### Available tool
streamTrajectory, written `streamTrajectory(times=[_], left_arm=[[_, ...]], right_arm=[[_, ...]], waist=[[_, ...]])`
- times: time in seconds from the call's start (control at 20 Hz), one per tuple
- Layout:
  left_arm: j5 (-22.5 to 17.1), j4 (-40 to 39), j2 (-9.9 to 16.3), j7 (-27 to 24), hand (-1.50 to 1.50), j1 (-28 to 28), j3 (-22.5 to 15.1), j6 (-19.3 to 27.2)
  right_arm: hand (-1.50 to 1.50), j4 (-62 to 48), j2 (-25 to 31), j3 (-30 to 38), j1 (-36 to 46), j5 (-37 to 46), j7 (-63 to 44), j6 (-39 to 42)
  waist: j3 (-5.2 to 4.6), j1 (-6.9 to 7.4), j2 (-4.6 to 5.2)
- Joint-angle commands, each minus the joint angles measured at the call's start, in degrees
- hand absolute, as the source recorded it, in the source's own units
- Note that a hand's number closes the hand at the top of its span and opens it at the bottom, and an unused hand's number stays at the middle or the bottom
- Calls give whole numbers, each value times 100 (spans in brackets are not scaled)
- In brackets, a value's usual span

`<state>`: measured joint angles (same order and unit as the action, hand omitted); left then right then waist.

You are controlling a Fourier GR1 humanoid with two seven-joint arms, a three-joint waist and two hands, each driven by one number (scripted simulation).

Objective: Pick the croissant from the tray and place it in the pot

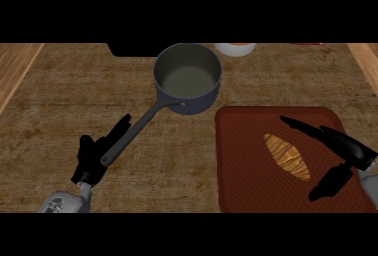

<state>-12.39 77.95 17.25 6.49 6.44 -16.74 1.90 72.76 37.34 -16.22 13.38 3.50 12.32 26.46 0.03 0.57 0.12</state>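
Note:
A golden-brown croissant [288, 156] lies on the dark red tray [244, 165] at the right. My right hand [347, 150] hovers over the tray's right side, open, with fingers stretched toward the tray's far edge and the thumb [327, 182] pointing down; the croissant sits just left of the palm, not enclosed. The grey pot [187, 75] stands at the upper middle, empty inside, its long handle [136, 131] running down-left. My left hand [96, 157] rests open beside the handle's end.
A white-and-orange object [236, 48] sits at the far edge right of the pot. A black block [133, 49] lies at the far edge to the pot's left. Light wooden strips border the counter at both sides.

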Motion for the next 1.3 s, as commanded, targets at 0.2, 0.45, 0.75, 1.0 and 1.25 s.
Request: streamTrajectory(times=[0.2, 0.45, 0.75, 1.0, 1.25], left_arm=[[358, -255, -327, 33, 0, 79, 124, -76], [437, 41, -303, -79, 0, -200, 282, -176], [264, -407, -299, 88, 0, 260, 542, -478], [241, -51, -254, 435, 0, 292, 677, -454], [558, 199, -435, 267, 0, -91, 448, -347]], right_arm=[[-150, -1804, -251, 668, 757, 609, 1370, 244], [-150, -2312, -448, 708, 813, 679, 1818, 797], [-150, -2623, -828, 708, 622, 465, 2311, 1080], [-150, -3398, -972, 821, 785, 361, 2418, 1225], [-150, -3847, -1335, 768, 1004, 402, 2342, 1207]], waist=[[0, -8, 3], [0, -6, -2], [0, -45, 4], [4, -3, 10], [5, 22, 7]])
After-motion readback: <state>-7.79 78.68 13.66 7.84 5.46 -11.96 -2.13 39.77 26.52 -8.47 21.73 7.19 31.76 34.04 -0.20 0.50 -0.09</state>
